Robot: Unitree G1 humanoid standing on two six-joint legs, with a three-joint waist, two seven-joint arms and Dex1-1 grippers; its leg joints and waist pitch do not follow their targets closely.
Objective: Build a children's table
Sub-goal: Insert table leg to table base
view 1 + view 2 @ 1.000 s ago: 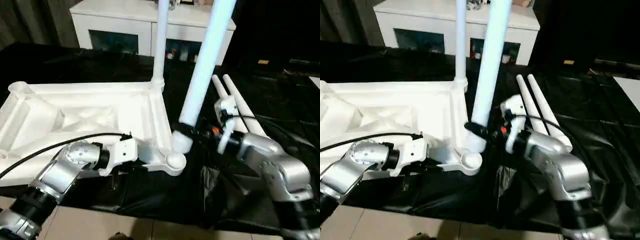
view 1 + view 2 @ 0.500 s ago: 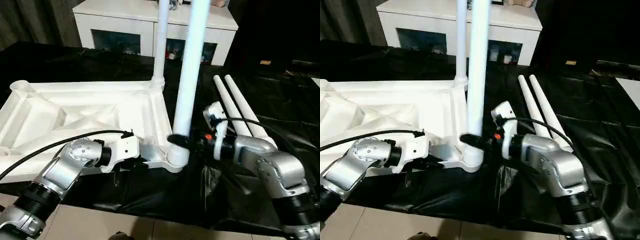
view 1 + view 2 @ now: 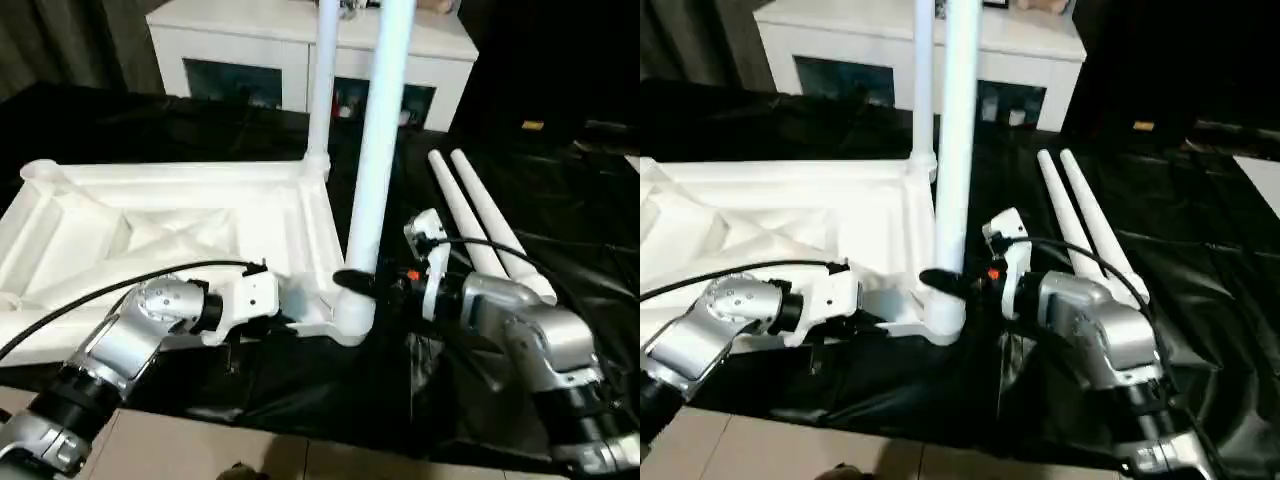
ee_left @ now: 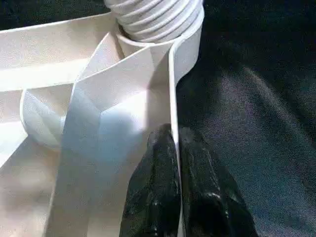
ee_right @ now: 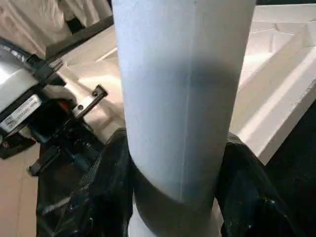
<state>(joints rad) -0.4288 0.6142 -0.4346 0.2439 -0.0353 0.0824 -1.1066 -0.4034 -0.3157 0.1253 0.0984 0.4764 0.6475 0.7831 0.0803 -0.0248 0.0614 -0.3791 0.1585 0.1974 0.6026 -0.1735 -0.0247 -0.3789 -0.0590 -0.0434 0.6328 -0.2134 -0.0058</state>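
Right gripper [image 3: 356, 283] clamped low on the second leg [image 3: 378, 150], long axis near upright, foot right over the near corner socket [image 3: 352, 314] of the upturned table top [image 3: 170, 215], left gripper [image 4: 175, 170] pinching the rim just beside, spare legs [image 3: 480, 215] lying rightward.

silver forearms [image 3: 130, 335], black cables, black jaws

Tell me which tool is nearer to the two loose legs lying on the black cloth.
Right. The right tool grips the upright leg at the near corner socket, with the loose legs just beyond its arm. The left tool pinches the tabletop rim, farther away.
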